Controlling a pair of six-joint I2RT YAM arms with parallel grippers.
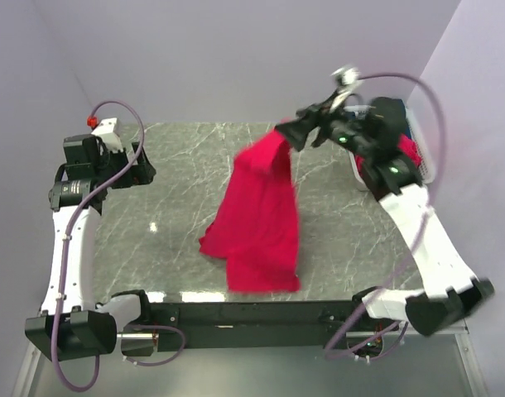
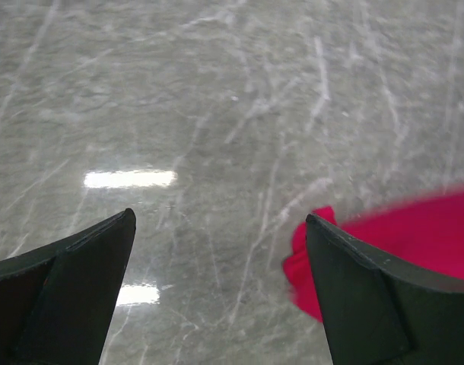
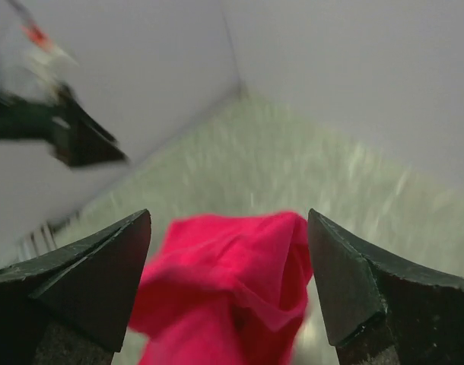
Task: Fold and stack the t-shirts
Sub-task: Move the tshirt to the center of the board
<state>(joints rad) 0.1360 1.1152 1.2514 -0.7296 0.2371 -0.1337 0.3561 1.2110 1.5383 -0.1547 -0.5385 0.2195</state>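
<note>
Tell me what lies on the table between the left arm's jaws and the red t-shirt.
Only bare marble table lies between the left jaws and the red t-shirt. The top external view shows it; the left wrist view agrees.

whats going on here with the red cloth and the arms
Two robot arms are folding t-shirts. The right gripper is raised over the far side of the table, jaws open, with the top of a red t-shirt between them; the shirt is blurred and its lower part drapes onto the table. Whether it hangs from a finger or is dropping cannot be told. The left gripper hovers open and empty at the left. This shirt is not folded yet.
</note>
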